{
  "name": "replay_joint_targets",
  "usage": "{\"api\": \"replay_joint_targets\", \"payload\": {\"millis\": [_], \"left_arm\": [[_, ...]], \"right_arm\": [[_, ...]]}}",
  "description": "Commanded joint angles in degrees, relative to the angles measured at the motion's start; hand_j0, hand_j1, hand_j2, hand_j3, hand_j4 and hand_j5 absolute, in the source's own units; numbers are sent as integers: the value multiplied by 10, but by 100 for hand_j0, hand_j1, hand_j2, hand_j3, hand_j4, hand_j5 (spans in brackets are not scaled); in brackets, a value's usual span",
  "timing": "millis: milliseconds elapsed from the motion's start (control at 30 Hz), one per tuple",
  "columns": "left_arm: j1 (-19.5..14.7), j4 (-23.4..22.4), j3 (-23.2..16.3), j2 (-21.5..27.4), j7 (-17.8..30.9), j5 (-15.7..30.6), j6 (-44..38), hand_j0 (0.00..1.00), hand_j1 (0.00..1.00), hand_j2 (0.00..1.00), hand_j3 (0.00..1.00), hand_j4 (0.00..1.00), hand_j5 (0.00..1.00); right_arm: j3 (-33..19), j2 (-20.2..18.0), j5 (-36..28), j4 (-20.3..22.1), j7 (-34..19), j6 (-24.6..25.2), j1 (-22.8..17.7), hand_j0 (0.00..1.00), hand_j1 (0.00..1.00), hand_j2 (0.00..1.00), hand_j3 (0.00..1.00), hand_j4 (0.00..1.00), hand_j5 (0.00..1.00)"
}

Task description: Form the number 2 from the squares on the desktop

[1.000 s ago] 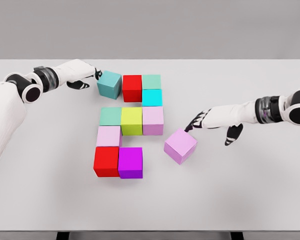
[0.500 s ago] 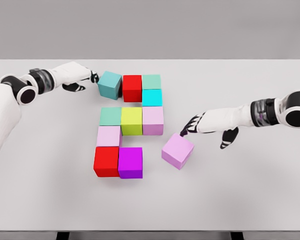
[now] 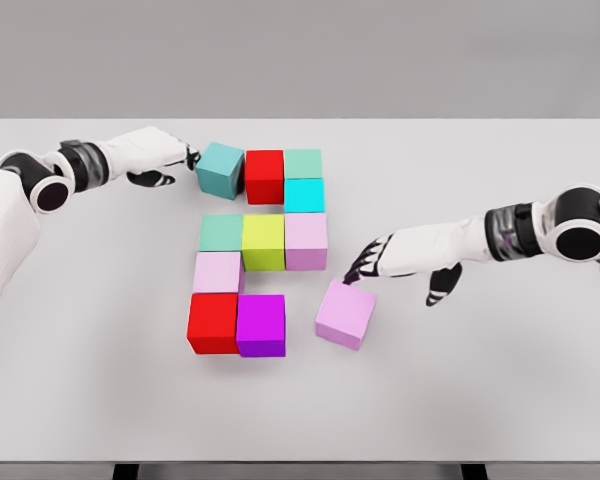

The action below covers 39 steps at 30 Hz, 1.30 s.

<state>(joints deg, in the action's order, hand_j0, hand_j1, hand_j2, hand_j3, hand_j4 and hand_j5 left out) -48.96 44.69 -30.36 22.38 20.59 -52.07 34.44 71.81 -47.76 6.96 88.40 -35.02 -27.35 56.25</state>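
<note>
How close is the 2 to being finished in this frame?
Most blocks already sit in place. In hand: the left robot hand touches the tilted teal block beside the red block; the right robot hand touches the loose pink block. Left: closing its gap to the purple block.

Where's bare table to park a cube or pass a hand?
Free: the table right of the loose pink cube, the near strip below the red cube, and far right. Crowded: the block cluster and around the teal cube.

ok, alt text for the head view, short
Coloured cubes on a white table nearly form a 2. The right hand touches a loose pink cube beside the bottom row; the left hand touches a tilted teal cube at top left.
</note>
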Motion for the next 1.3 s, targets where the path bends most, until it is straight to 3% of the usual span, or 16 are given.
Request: {"api": "replay_joint_targets", "payload": {"millis": [0, 1267], "left_arm": [[0, 2, 0, 0, 0, 3, 6, 62, 62, 62, 62, 62, 62], [12, 39, -1, 24, 0, 28, 6, 61, 61, 61, 61, 61, 61]], "right_arm": [[1, 2, -3, 5, 0, 1, 0, 100, 100, 100, 100, 100, 100], [7, 17, -3, 7, 0, 0, 0, 100, 100, 100, 100, 100, 100]]}}
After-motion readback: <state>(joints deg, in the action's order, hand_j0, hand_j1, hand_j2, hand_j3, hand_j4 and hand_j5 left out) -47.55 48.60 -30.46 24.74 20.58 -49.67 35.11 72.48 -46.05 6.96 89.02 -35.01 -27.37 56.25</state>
